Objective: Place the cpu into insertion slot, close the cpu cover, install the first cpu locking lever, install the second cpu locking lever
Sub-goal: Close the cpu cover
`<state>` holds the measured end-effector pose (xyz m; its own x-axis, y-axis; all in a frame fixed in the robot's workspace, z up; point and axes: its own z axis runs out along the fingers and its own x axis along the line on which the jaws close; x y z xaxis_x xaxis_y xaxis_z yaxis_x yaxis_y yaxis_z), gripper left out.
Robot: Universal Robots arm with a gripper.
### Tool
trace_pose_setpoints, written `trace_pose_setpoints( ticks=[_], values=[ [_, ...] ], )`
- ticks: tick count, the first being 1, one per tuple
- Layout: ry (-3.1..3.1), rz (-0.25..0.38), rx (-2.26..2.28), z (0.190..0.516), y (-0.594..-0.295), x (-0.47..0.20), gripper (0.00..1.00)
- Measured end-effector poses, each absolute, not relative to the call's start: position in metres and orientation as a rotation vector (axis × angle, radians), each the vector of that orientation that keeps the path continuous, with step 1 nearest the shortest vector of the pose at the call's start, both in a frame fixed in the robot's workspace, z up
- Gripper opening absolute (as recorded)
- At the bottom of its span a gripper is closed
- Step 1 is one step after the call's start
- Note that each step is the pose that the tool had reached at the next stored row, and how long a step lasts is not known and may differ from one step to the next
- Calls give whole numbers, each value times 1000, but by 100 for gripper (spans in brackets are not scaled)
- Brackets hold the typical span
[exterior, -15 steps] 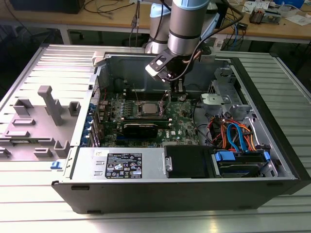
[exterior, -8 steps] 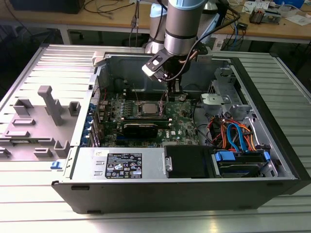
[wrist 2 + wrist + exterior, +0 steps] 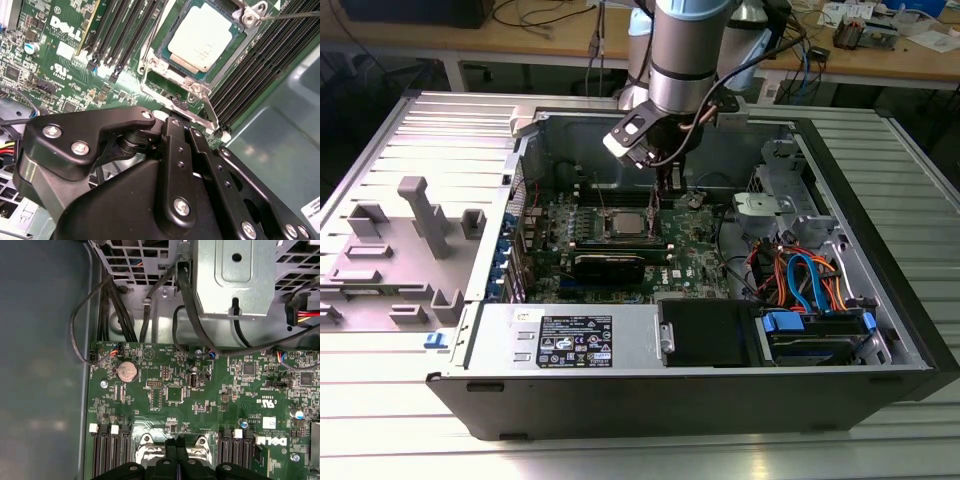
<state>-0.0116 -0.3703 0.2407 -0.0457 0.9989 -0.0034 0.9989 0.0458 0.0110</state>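
Right by the tip of the claw [image 3: 176, 445], the cpu [image 3: 202, 39] sits in the insertion slot [image 3: 144, 446].

The claw hangs inside the open computer case [image 3: 620, 405], above the green motherboard [image 3: 200, 390]. Its two fingers [image 3: 169, 456] are pressed tight together, and nothing can be seen between them. The slot's grey metal corners stick out on both sides of the fingers, but I cannot tell if the tip touches the rim. The cpu cover [image 3: 172, 75] stands open on the side by the claw, and the cpu's silver top lies uncovered. A thin wire lever [image 3: 292, 15] runs from the slot's corner on the side far from the claw. Long black memory slots [image 3: 125, 35] lie on both sides of the slot.
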Motion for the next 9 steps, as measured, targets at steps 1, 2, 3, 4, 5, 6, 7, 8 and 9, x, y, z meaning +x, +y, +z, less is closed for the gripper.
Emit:
trace_pose_setpoints(
  ticks=[1, 2, 3, 4, 5, 6, 7, 8, 9],
  values=[
    [2264, 9, 2163, 241, -370, -13, 11],
    [2264, 9, 2163, 241, -370, -14, 11],
    [2264, 9, 2163, 240, -370, -15, 11],
    [2264, 9, 2163, 240, -370, -16, 11],
    [2265, 9, 2163, 240, -370, -16, 11],
    [2265, 9, 2163, 240, -370, -16, 11],
    [2264, 9, 2163, 240, -370, -16, 11],
    [2264, 9, 2163, 240, -370, -16, 11],
    [2264, 9, 2163, 240, -370, -16, 11]
  ],
)
